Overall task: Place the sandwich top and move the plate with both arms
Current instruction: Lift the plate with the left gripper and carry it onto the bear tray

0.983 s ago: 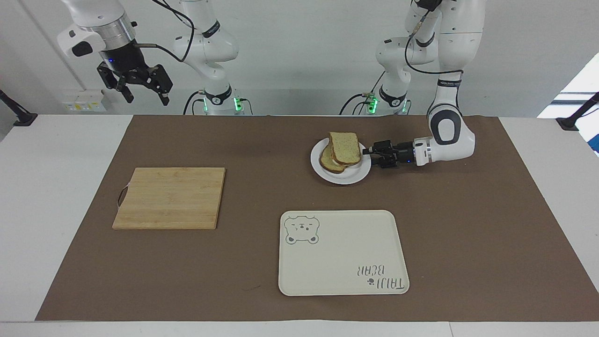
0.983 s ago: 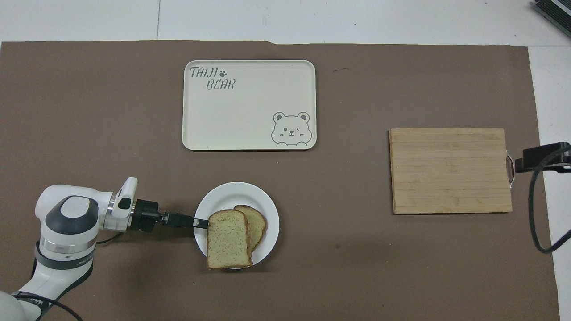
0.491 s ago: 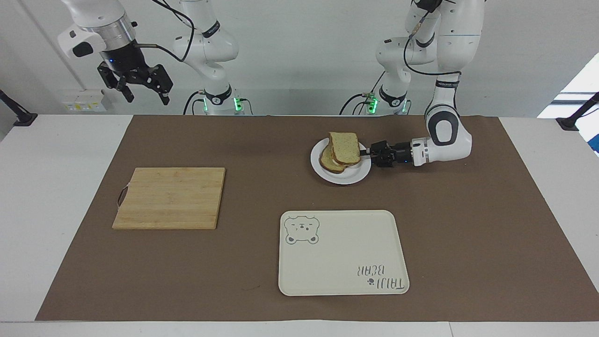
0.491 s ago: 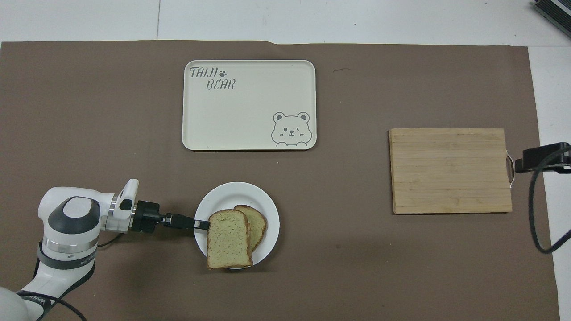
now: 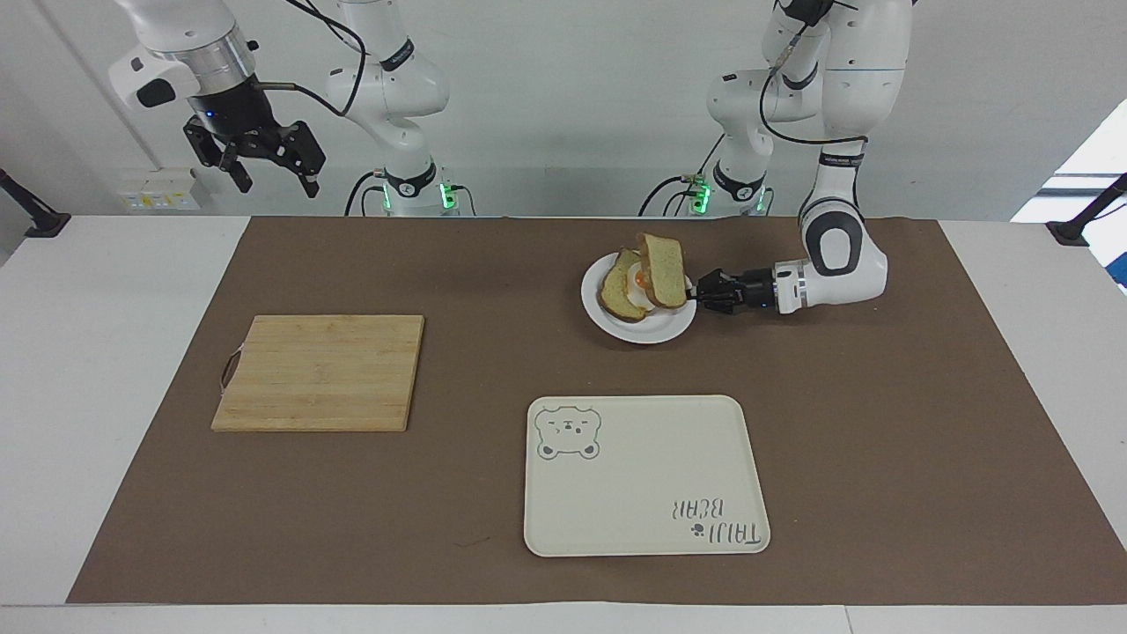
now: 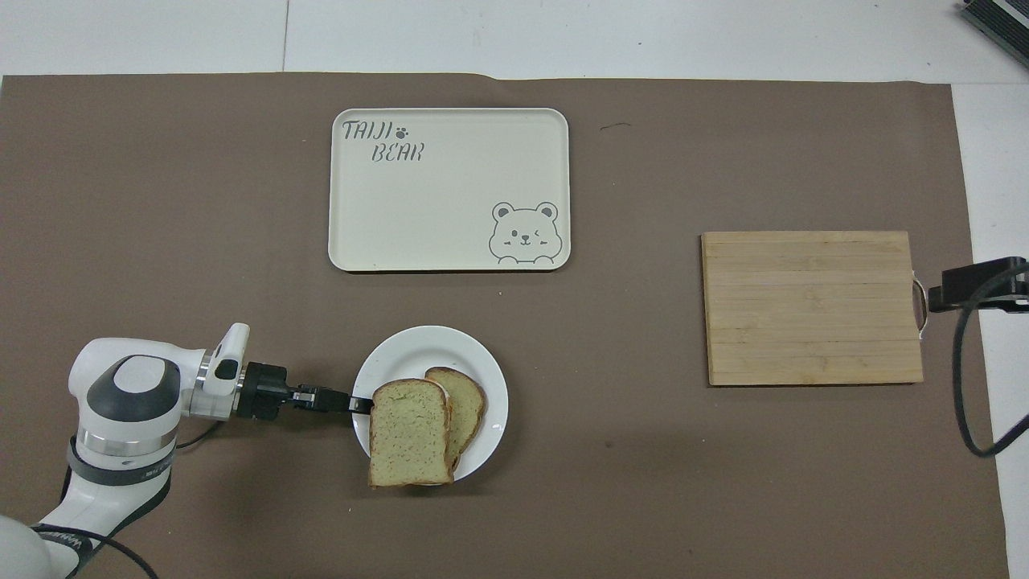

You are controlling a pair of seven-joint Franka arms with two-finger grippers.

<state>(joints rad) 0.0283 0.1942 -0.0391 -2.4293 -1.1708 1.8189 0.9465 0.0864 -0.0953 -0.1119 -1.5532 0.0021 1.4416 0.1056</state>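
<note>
Right pincer [image 5: 264, 167] open, empty, waiting high over the counter's right-arm end. Sandwich top [image 5: 665, 269] tilted on the egg slice [image 5: 622, 291], unseated. Left pincer [image 5: 697, 295] shut on plate [image 5: 636, 328] rim; plate move pending

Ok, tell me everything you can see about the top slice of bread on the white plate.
The top slice is light tan, speckled bread with a brown crust, flat at one end and rounded at the other. It stands tilted, raised on the side away from the left arm, exposing the fried egg on the lower slice. The left hand is shut on the plate's rim. The slice's lower part rests on the lower slice over the plate, which sits toward the left arm's end, nearer the robots than the tray.
</note>
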